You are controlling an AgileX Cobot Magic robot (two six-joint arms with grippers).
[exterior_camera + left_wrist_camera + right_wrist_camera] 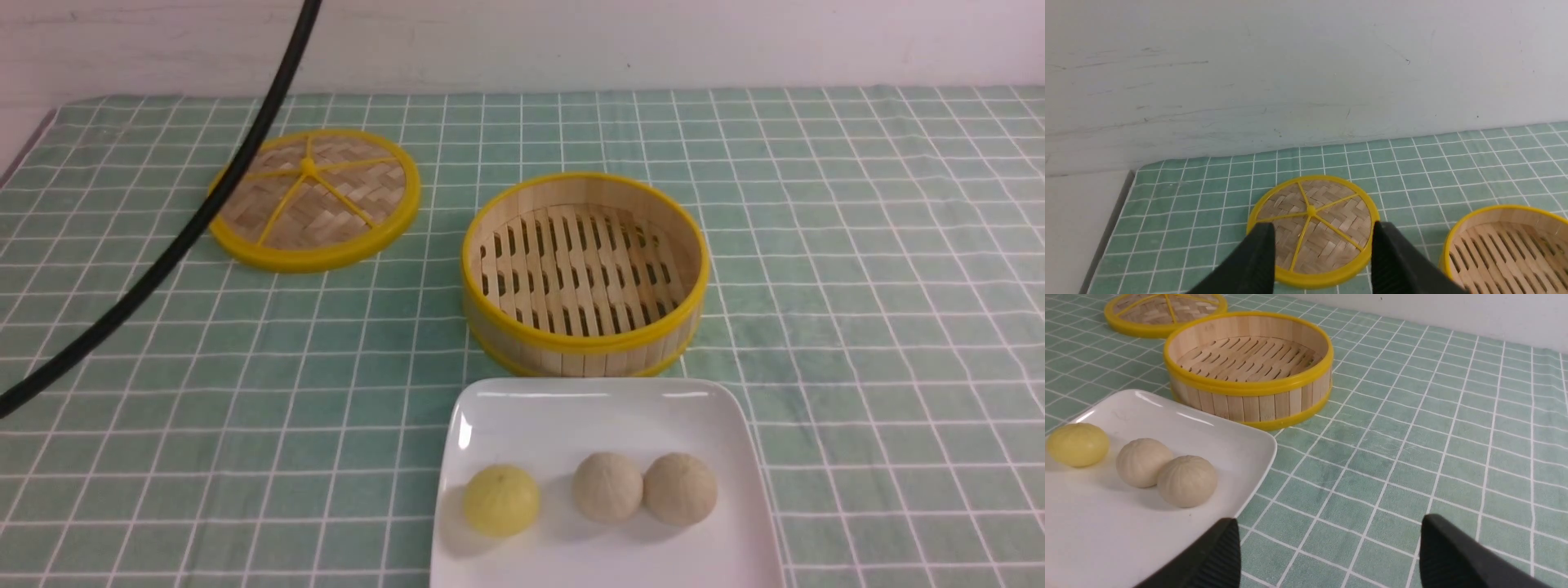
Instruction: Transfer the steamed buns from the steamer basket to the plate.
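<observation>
Three steamed buns lie in a row on the white square plate [571,408]: a pale yellow bun [501,500], then two beige buns [606,487] [680,488]. Behind the plate stands the bamboo steamer basket [584,273], with nothing on its slatted floor. In the right wrist view the buns [1186,480] rest on the plate [1229,445] and the basket [1249,371] stands beyond. My right gripper [1329,539] hangs open over bare cloth beside the plate. My left gripper [1321,237] is open and empty, raised short of the woven lid [1312,228]. Neither gripper shows in the front view.
The flat woven lid [314,198] with yellow spokes lies at the back left of the green checked cloth [857,286]. A black cable [175,237] arcs across the left side. The white wall [571,41] closes the far edge; the table's left edge [1110,228] shows.
</observation>
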